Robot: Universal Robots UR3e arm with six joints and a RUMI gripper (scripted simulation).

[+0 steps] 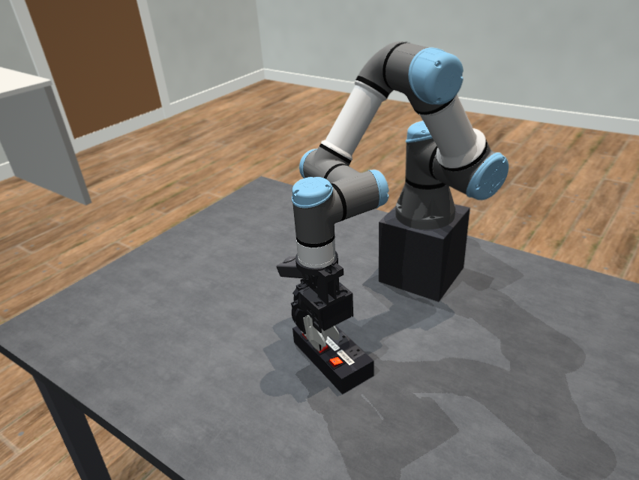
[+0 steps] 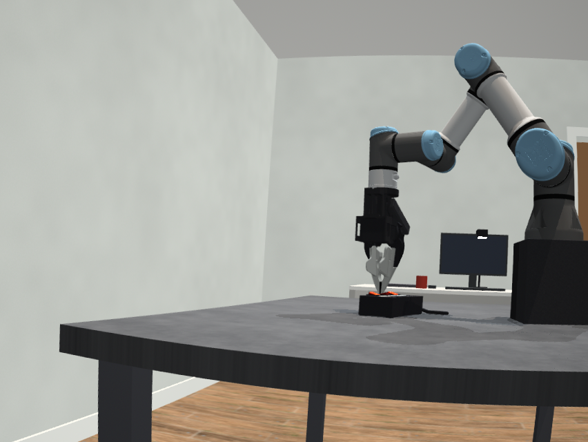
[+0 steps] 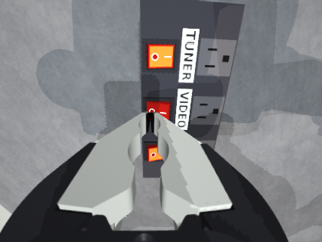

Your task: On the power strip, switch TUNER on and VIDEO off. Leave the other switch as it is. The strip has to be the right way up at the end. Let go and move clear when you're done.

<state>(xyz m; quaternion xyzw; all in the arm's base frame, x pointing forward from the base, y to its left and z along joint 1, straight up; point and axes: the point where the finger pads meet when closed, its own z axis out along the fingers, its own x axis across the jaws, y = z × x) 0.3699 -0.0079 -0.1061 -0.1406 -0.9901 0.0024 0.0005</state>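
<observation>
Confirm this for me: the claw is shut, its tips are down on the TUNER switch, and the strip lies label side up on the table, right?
Not quite. The claw tips are on the VIDEO switch, not the TUNER switch, as the wrist view shows. The claw is shut and the strip lies label side up on the table.

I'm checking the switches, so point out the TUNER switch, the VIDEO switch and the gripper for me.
TUNER switch (image 3: 161, 56), wrist view, middle of the bright orange rocker.
VIDEO switch (image 3: 163, 108), wrist view, visible dark red rocker face.
gripper (image 3: 150, 115), wrist view, where the shut fingertips meet.
</observation>
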